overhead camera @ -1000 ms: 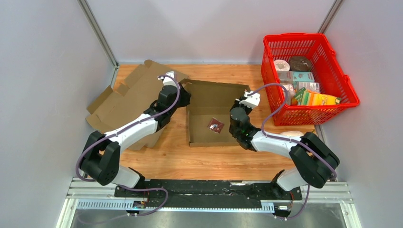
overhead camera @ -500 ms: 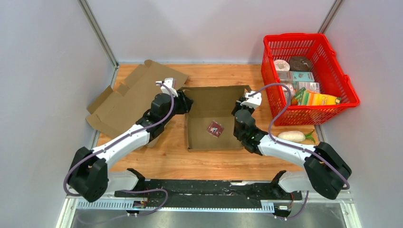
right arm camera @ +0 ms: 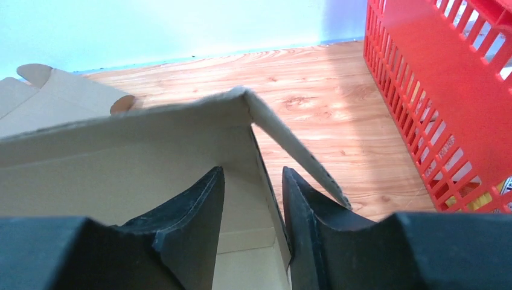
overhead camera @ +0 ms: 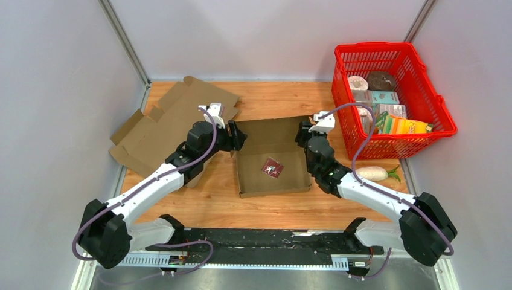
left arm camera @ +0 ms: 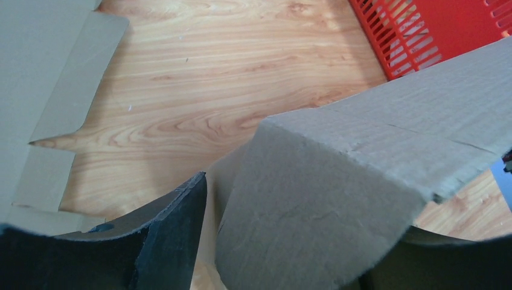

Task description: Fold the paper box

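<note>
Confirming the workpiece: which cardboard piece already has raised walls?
The centre box, a dark packet inside, left gripper and right gripper at its far corners. The other cardboard sheet lies unfolded, far left.

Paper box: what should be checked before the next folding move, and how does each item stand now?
1. Right gripper straddles the paper box's right wall: ok, one finger each side, not closed on it.
2. Left gripper at the far-left corner: ok, cardboard sits between its fingers.
3. Left grip firm: not ok, its fingers are still open.
4. Box floor free: not ok, a small dark red item lies on it.
5. Red basket apart from the box: ok.
</note>
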Available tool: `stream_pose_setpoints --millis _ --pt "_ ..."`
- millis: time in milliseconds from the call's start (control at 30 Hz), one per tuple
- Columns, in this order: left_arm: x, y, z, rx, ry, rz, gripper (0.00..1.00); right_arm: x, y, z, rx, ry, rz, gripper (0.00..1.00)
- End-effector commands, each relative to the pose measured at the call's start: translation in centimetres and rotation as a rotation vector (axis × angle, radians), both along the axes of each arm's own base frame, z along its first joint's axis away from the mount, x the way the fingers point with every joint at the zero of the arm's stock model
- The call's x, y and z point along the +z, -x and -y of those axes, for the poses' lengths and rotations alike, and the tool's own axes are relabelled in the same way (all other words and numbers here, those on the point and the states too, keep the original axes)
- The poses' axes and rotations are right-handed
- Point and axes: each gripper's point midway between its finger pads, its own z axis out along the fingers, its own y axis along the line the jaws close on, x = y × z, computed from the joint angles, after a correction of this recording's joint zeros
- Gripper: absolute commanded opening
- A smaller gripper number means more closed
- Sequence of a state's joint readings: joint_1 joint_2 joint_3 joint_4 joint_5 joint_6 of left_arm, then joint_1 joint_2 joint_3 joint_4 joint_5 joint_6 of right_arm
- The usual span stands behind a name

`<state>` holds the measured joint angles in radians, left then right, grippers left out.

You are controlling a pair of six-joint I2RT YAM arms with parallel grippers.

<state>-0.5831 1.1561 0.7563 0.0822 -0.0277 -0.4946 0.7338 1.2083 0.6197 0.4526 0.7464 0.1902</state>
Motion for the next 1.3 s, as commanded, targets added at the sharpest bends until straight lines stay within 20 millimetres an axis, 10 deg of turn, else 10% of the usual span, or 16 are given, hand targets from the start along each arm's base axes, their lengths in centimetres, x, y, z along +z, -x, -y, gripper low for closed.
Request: stream_pose_setpoints --millis 0,400,633,1033,1267 --pt "3.0 1.1 -0.6 -0.004 0.006 0.024 0.67 1.4 0.0 0.0 0.068 -0.024 0.017 0.43" --pt "2.7 2.8 -1.5 -0.016 -0.034 -0.039 0.42 0.9 0.5 -0.2 0.124 0.011 -0.010 0.24" --pt "4.3 1.9 1.9 -0.089 0.090 -0.050 0.18 1.1 0.2 -0.9 0.122 -0.051 0.003 0.00" --pt "5.2 -3.2 1.8 0.099 0.144 0.068 0.03 2.5 -1.8 -3.0 0.048 -0.221 0.038 0.00" --pt "3.0 -1.5 0.7 0.089 0.092 0.128 0.00 1.5 -0.5 -1.8 0.059 -0.148 0.050 0.04"
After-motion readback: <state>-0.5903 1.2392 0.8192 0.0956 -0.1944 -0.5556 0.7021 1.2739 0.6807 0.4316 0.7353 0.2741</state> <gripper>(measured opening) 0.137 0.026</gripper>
